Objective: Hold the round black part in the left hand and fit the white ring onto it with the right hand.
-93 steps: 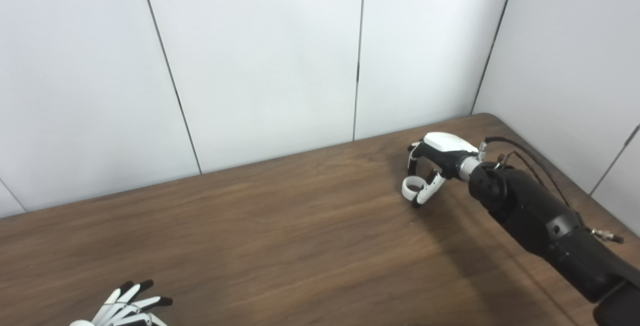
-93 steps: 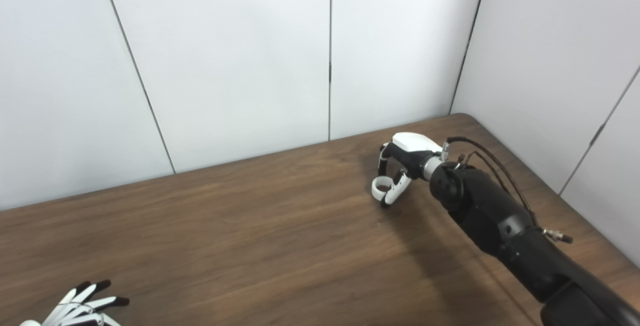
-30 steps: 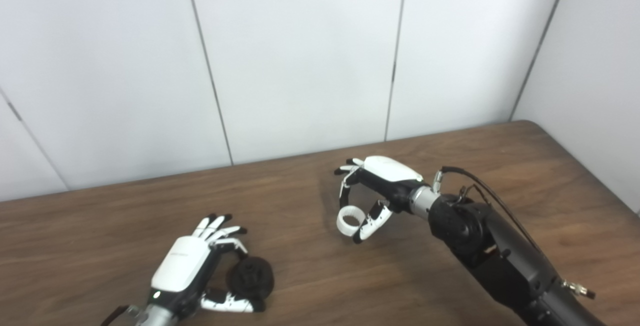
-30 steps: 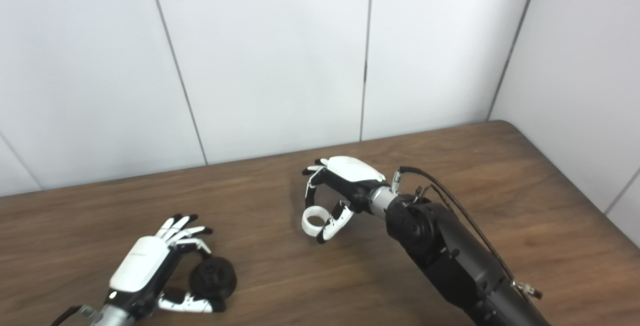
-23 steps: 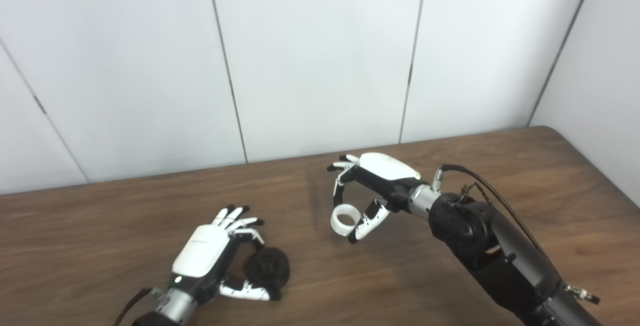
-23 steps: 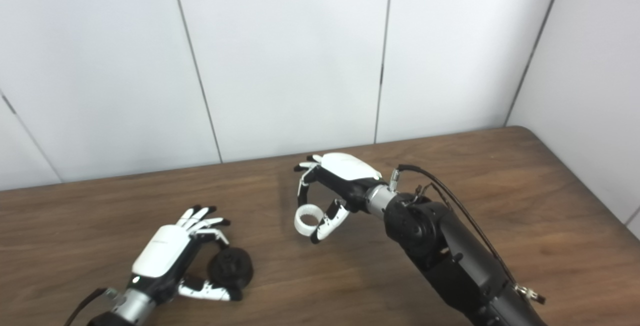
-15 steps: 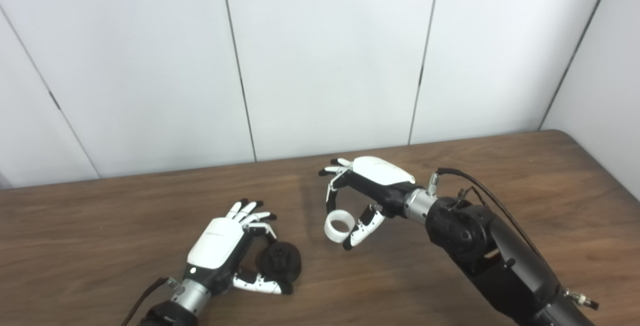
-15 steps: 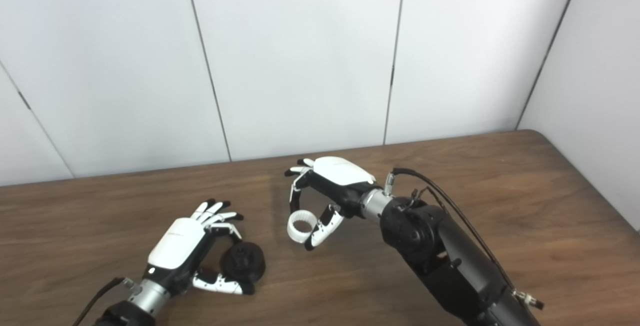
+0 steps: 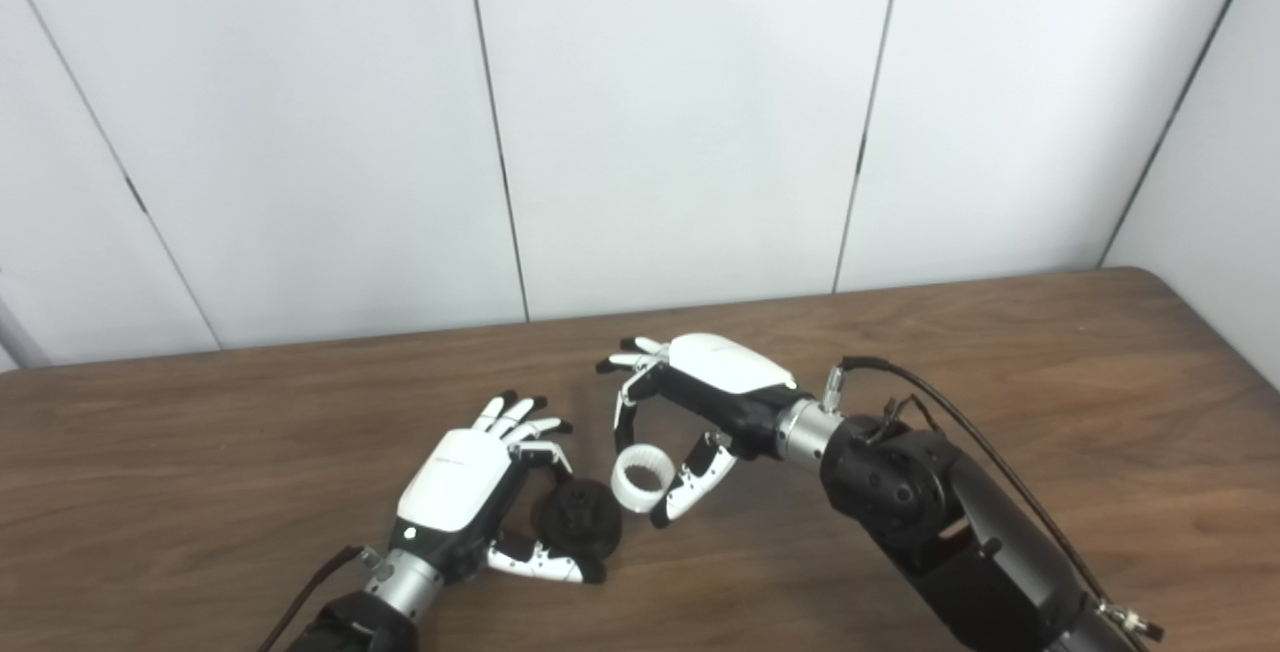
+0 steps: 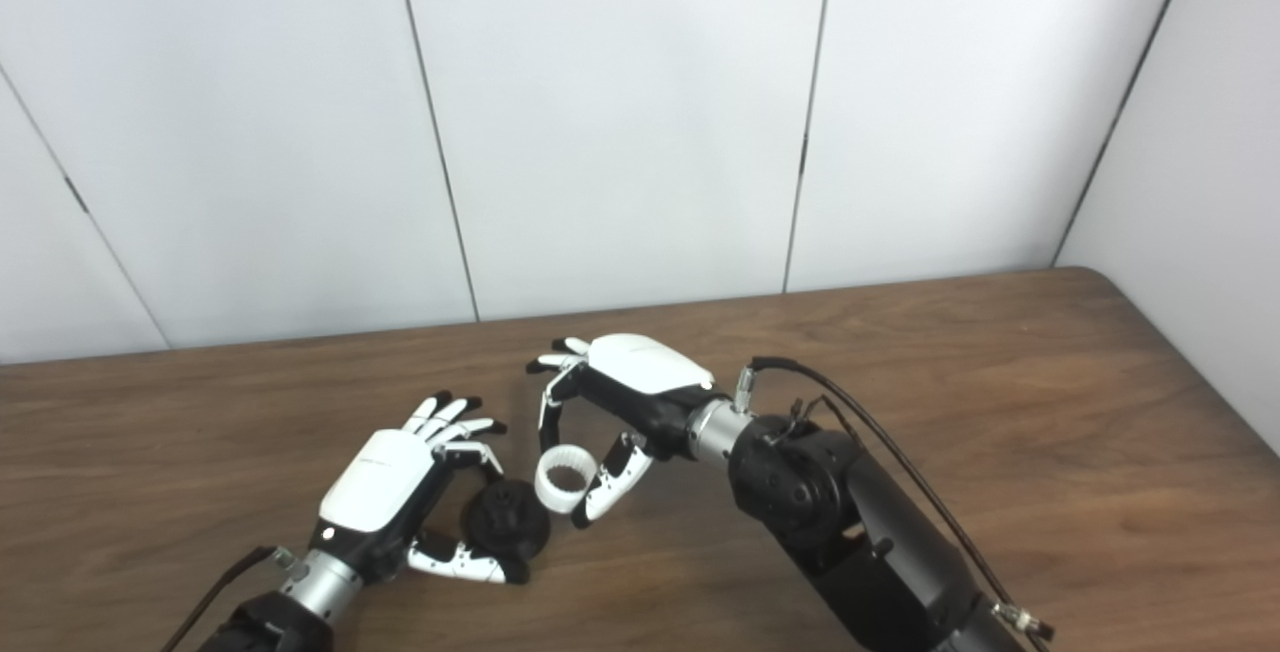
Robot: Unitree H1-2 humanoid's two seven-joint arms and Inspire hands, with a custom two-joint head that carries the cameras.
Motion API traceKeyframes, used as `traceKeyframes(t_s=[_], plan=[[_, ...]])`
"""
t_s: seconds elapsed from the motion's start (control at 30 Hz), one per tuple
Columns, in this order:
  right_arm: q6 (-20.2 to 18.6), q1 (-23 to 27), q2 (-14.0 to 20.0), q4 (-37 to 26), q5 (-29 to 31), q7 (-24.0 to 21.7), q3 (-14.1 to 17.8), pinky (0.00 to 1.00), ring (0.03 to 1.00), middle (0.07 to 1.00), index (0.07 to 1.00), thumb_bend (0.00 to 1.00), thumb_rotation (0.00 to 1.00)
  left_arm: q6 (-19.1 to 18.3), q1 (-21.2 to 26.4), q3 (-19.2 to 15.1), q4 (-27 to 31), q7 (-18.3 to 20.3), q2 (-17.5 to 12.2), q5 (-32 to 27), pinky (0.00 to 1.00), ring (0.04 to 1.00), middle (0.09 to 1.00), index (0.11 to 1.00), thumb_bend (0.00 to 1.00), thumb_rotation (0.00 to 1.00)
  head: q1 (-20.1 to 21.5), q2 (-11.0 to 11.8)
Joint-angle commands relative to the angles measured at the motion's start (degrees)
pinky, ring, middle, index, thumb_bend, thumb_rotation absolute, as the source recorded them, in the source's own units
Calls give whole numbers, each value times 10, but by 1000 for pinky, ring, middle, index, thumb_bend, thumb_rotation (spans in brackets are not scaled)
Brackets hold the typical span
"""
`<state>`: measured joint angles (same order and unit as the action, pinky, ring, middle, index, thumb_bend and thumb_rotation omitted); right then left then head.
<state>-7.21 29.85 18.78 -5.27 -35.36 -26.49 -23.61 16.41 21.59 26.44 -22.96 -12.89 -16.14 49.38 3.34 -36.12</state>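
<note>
White wall panels are backing a brown wooden table (image 9: 1000, 362), and I am working just above it. My left hand (image 9: 455, 477) is pinching the round black part (image 9: 582, 520) between thumb and a fingertip, the other fingers fanning out. My right hand (image 9: 715, 387) is gripping the white ring (image 9: 643, 476) the same way, just beside the part, perhaps touching it. Both pieces are looking light, stiff and smooth, so I am judging them slippery; I am holding the ring by its outer wall to keep the bore free.
</note>
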Motion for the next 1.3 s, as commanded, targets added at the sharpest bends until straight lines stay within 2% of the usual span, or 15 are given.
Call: traceKeyframes(t_s=[0.0, 0.4, 0.6, 0.93, 1.27], plan=[[21, 27, -4, -7, 2, 7, 2, 965, 1000, 914, 477, 518, 127, -13, -64, 42, -23, 24, 33, 10, 1000, 949, 836, 479, 522, 47, -1, -1], [34, 18, -5, -9, -4, 0, -11, 937, 996, 907, 477, 518, 128, -41, -96, 57, 51, 57, 32, -3, 1000, 956, 843, 479, 521, 48, -15, -16], [35, 16, -10, -7, -12, -3, -18, 974, 1000, 911, 477, 518, 128, -44, -106, 63, 68, 68, 27, -5, 1000, 963, 842, 479, 521, 47, -14, -18], [46, 15, -12, -4, -15, -4, -20, 978, 1000, 911, 477, 519, 129, -47, -114, 65, 83, 74, 23, -4, 1000, 969, 839, 479, 521, 48, -12, -22], [33, 9, -11, -17, -17, -22, -19, 996, 1000, 914, 477, 520, 129, -51, -119, 64, 99, 77, 21, -11, 1000, 963, 837, 479, 521, 47, -10, -27]])
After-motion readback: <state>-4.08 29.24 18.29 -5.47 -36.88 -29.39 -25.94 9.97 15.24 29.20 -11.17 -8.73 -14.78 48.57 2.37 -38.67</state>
